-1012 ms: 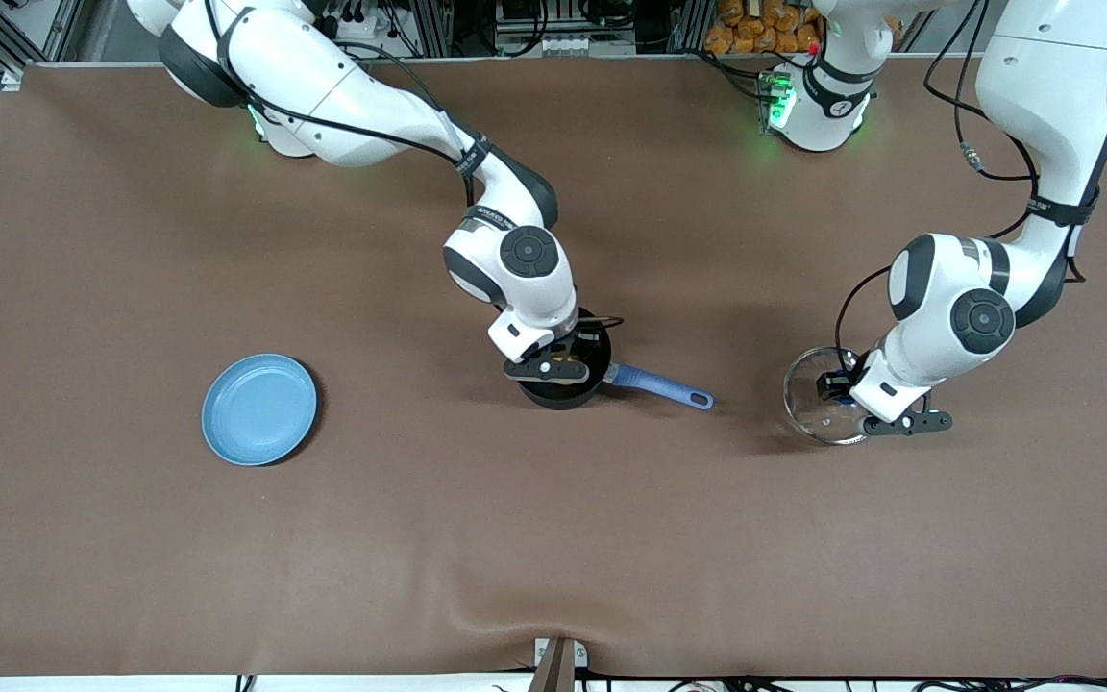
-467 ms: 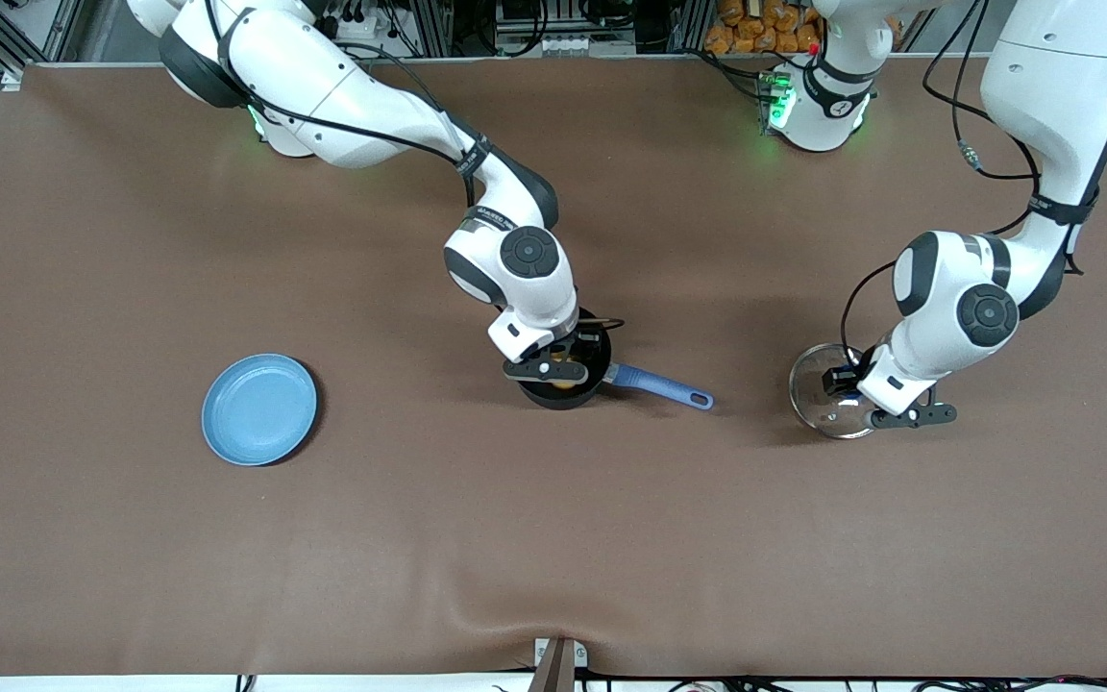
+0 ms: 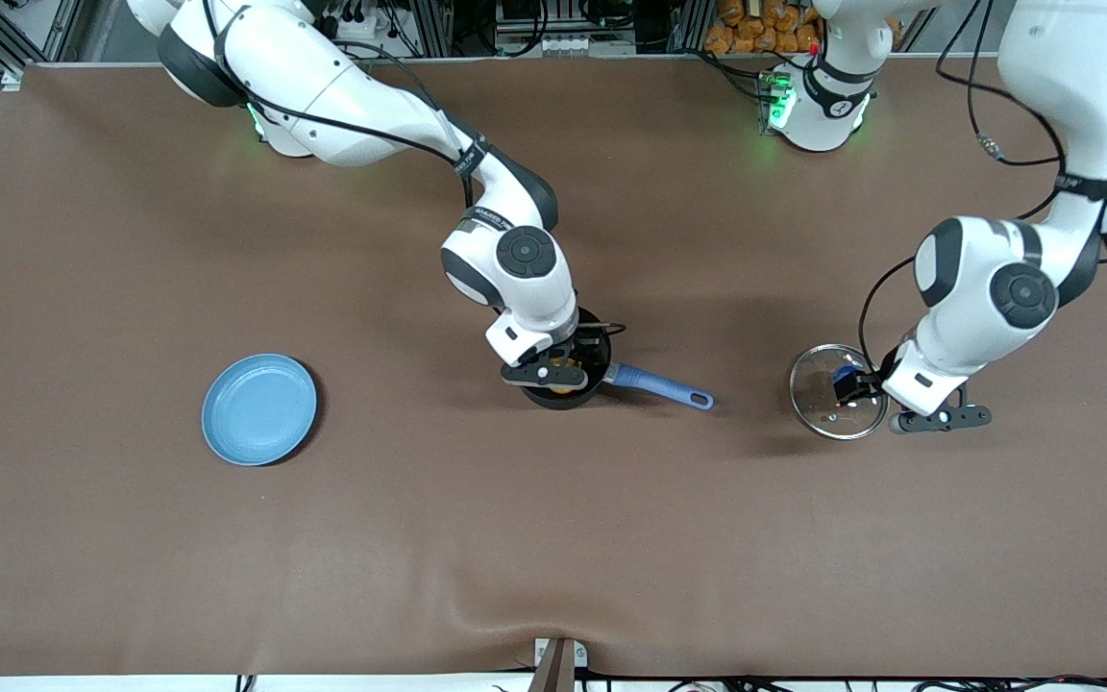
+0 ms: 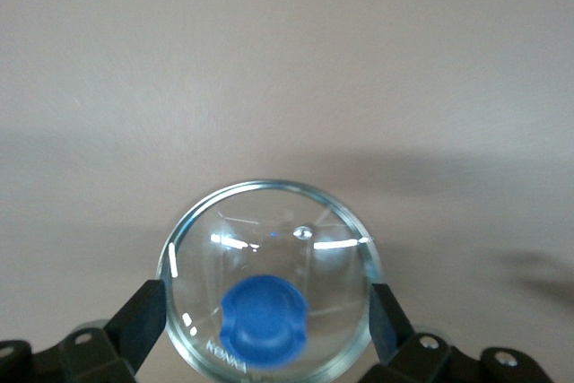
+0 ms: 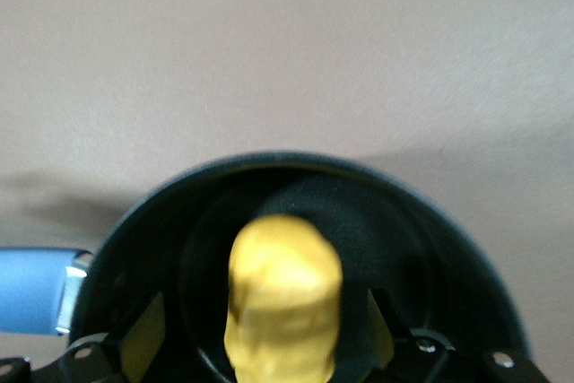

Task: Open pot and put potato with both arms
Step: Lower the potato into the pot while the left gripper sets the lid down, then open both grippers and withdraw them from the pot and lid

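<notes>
The black pot (image 3: pixel 584 384) stands mid-table, its blue handle (image 3: pixel 661 386) pointing toward the left arm's end. The yellow potato (image 5: pixel 285 298) rests inside the pot (image 5: pixel 296 166). My right gripper (image 5: pixel 265 334) hangs open just over the pot, its fingers (image 5: pixel 143 340) standing clear on both sides of the potato; in the front view this gripper (image 3: pixel 561 370) covers most of the pot's mouth. A glass lid (image 3: pixel 818 404) with a blue knob (image 4: pixel 265 320) lies on the table toward the left arm's end. My left gripper (image 4: pixel 266 325) is open above it, the fingers wider than the knob.
A flat light-blue plate (image 3: pixel 259 409) lies on the brown table cover (image 3: pixel 419 538) toward the right arm's end, well apart from the pot. The lid (image 4: pixel 269 221) sits about a pot's handle length away from the handle's tip.
Both grippers have opened. The potato was let go inside the pot, the lid was let go on the table. The left arm has lifted and drifted toward its own end.
</notes>
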Tool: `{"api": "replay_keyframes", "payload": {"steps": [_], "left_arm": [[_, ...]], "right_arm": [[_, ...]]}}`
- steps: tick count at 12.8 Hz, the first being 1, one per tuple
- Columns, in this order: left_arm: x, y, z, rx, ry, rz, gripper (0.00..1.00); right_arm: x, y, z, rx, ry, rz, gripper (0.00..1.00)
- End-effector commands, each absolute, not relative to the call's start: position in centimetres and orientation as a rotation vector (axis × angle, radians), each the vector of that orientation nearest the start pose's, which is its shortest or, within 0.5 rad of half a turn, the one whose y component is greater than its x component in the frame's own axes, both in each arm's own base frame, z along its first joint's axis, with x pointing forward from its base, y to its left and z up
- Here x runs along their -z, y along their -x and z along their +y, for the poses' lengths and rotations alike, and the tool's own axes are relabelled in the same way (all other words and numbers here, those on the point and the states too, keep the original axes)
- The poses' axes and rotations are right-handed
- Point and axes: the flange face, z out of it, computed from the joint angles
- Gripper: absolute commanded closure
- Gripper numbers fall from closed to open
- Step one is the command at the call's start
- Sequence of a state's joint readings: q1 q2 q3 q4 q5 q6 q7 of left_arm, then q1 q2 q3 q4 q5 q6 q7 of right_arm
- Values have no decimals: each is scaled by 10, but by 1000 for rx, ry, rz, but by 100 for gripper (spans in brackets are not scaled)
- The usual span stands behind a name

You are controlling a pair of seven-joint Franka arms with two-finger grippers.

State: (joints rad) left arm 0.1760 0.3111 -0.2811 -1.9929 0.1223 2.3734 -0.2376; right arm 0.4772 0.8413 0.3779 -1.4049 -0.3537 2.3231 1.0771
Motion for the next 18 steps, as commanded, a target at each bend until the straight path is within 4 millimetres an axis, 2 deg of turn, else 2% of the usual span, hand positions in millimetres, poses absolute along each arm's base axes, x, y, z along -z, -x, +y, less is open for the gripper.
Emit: {"api": "replay_keyframes", "payload": {"steps": [1, 3, 5, 6, 9, 11, 12, 14, 16, 18], "left_arm": [[-424, -623, -72, 93, 3132, -127, 0], [-474, -626, -82, 53, 3125, -112, 0], [-513, -617, -88, 73, 3115, -81, 0], [-530, -609, -91, 100, 3119, -73, 0], [-580, -582, -95, 114, 3167, -85, 0], [-601, -563, -93, 84, 3155, -92, 0], [-619, -556, -94, 100, 3150, -94, 0], [-644, -546, -93, 53, 3145, -109, 0], [-654, -536, -83, 17, 3132, -127, 0], [-656, -536, -70, 13, 3111, -160, 0]], "right_arm": [[-275, -549, 504, 145, 3071, 231, 0], [-300, -550, 497, 125, 3133, 161, 0], [-334, -559, 476, 126, 3166, 127, 0], [-355, -563, 461, 122, 3193, 176, 0], [-421, -587, 391, 158, 3236, 323, 0], [-457, -596, 343, 165, 3272, 269, 0], [-471, -598, 323, 144, 3276, 260, 0], [-492, -607, 273, 48, 3260, 234, 0], [-515, -613, 218, -16, 3230, 140, 0], [-527, -615, 169, -93, 3221, 16, 0]]}}
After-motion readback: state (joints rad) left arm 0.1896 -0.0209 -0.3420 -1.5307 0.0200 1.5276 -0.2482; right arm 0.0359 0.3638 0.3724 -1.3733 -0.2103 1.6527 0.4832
